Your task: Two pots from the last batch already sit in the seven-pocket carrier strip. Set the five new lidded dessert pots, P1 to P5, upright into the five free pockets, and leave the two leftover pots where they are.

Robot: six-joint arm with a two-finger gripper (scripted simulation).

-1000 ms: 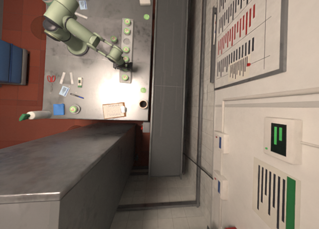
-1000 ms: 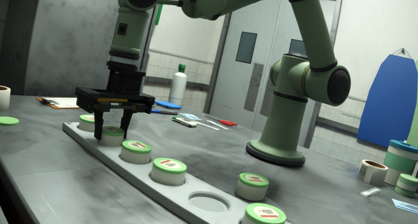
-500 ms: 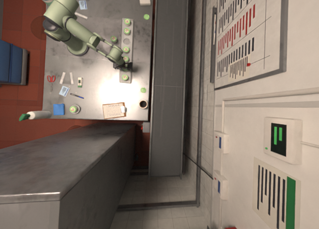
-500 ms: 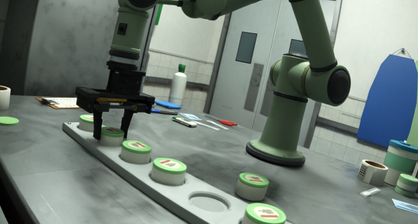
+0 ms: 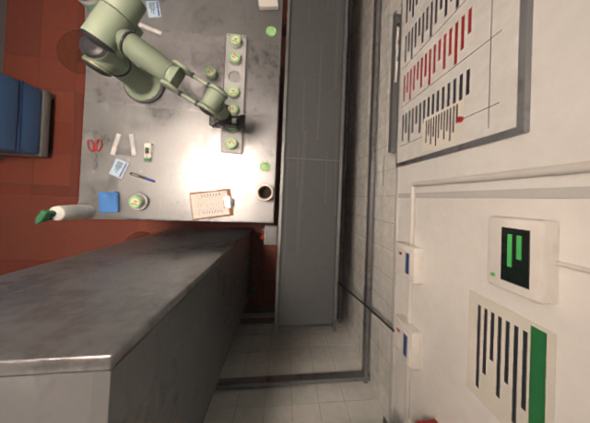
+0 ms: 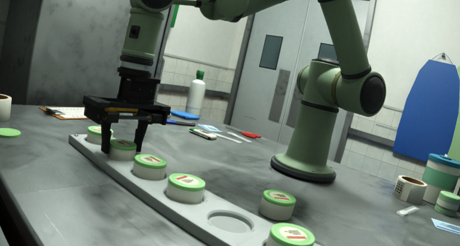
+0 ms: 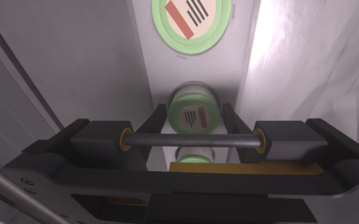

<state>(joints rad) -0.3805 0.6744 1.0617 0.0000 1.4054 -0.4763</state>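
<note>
A green-lidded dessert pot (image 6: 121, 149) (image 7: 194, 112) stands upright in the second pocket from the far end of the grey carrier strip (image 6: 167, 190) (image 5: 234, 92). My gripper (image 6: 122, 145) (image 7: 194, 111) (image 5: 232, 121) straddles this pot, open and holding nothing. Other pots sit in the end pocket (image 6: 96, 134) and in the two pockets on the near side (image 6: 150, 166) (image 6: 186, 187). One pocket (image 6: 229, 222) is empty. Another pot (image 6: 291, 235) sits in the strip nearer the camera. One loose pot (image 6: 277, 204) (image 5: 210, 71) stands upright on the table beside the strip.
A paper cup (image 5: 265, 192) stands near the table's corner. Two loose green lids (image 5: 270, 30) (image 5: 265, 166) lie beyond the strip. A clipboard (image 5: 211, 203), a pen, scissors (image 5: 95, 145), a blue cloth (image 5: 108, 202) and another pot (image 5: 137, 201) lie on the far side of the table.
</note>
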